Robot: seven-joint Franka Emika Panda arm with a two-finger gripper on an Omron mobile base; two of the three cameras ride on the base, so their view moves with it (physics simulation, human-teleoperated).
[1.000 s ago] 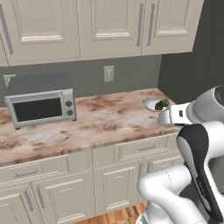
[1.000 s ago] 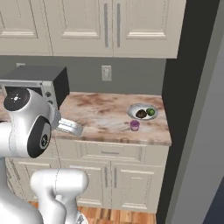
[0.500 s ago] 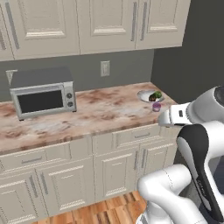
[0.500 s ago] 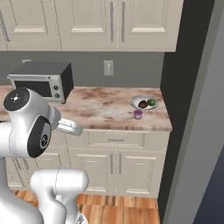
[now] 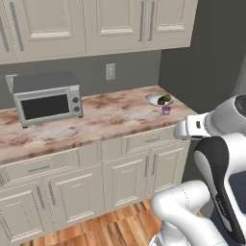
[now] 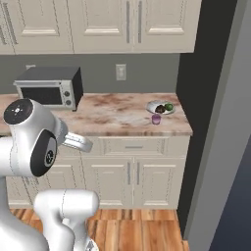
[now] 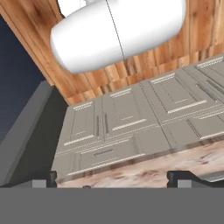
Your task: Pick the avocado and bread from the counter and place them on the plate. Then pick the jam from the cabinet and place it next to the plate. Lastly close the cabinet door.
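Purple jam (image 5: 166,110) sits beside the plate (image 5: 153,99); bread barely discernible; pincer (image 7: 114,178) spread wide, empty.

You face a kitchen run set against a dark grey wall (image 5: 91,77), with a pale outlet plate (image 5: 110,71) mounted on it. A silver toaster oven (image 5: 46,98) with a dark glass door and two knobs stands at your left, close to the wall. Below it you see cream raised-panel drawers (image 6: 134,145) and base cupboard doors (image 6: 132,179) with slim grey handles. The floor (image 6: 142,233) under them is reddish-brown wood planking. To your right a tall dark grey panel (image 6: 196,98) closes off the run, and a lighter grey wall (image 6: 230,127) stands nearer you. The light is soft and even.
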